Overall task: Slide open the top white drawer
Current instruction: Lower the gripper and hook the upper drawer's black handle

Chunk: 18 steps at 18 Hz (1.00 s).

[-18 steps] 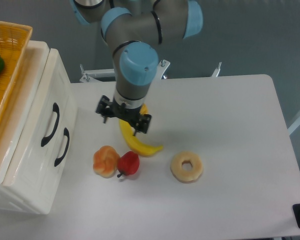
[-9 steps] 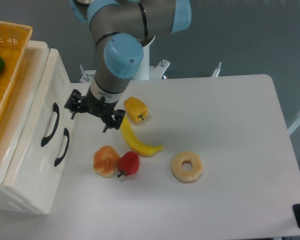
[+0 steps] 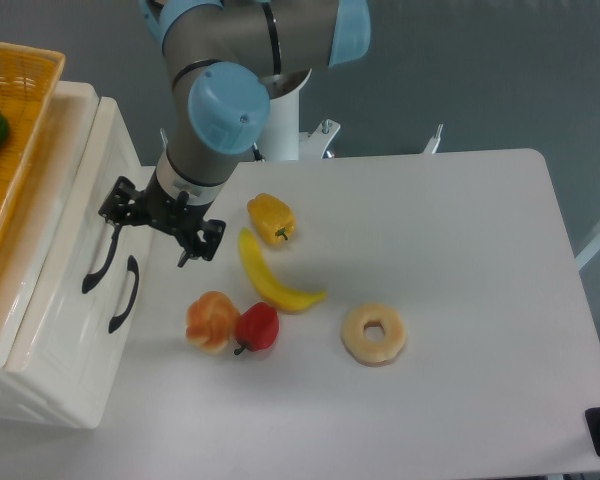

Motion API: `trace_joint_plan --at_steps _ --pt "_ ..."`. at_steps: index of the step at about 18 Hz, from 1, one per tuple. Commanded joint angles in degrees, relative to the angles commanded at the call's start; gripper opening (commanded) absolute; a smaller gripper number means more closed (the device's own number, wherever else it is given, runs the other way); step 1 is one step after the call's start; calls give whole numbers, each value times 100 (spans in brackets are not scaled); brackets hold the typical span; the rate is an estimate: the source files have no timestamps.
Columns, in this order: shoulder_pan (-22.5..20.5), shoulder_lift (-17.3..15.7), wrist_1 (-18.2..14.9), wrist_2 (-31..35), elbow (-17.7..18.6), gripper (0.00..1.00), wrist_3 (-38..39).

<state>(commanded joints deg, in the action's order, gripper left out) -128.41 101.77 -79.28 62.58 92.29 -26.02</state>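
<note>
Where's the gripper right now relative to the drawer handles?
The gripper is at the left of the table, right at the upper end of the top white drawer's black handle, with the yellow pepper to its right.

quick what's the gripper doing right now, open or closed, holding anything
Gripper: empty, jaws apparently open but hard to tell, poised by the curved black handle of the top white plastic drawer; contact cannot be told.

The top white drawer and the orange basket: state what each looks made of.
The top white drawer looks like glossy white plastic: smooth front with soft sheen and rounded moulded edges. Its curved handle appears to be black plastic, possibly coated metal. The orange basket looks like woven wicker or a plastic imitation; a fine lattice texture shows.
</note>
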Motion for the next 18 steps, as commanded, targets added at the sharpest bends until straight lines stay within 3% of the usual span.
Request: trace_joint_plan --at_steps 18 --pt "167 282 62 18 0 100 53"
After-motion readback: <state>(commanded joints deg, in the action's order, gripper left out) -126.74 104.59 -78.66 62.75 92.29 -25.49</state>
